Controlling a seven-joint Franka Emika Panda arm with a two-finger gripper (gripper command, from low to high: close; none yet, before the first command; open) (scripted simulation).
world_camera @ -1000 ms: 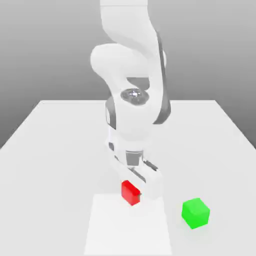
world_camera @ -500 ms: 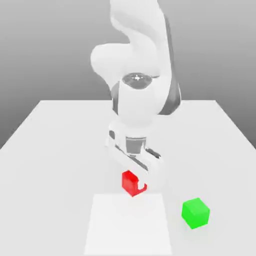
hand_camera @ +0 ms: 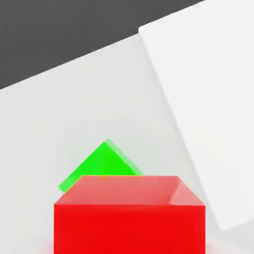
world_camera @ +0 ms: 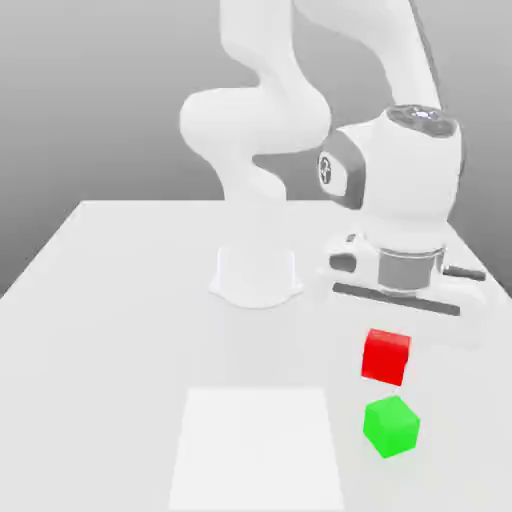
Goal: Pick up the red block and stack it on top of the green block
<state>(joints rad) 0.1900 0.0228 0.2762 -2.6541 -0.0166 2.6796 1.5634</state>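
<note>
Red block [world_camera: 386, 357]: one, clamped in the one gripper [world_camera: 398, 345], at the exterior view's right. One green block [world_camera: 391, 427] sits nearer, apart from it; one white sheet [world_camera: 257, 448] lies left of the green block.

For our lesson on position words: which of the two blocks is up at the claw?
The red block, held up under the claw; the green block sits on the table.

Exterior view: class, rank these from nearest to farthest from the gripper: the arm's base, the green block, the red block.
1. Red block: held in the gripper.
2. Green block: on the table, close by.
3. Base: farther back, toward the exterior view's left.
</note>
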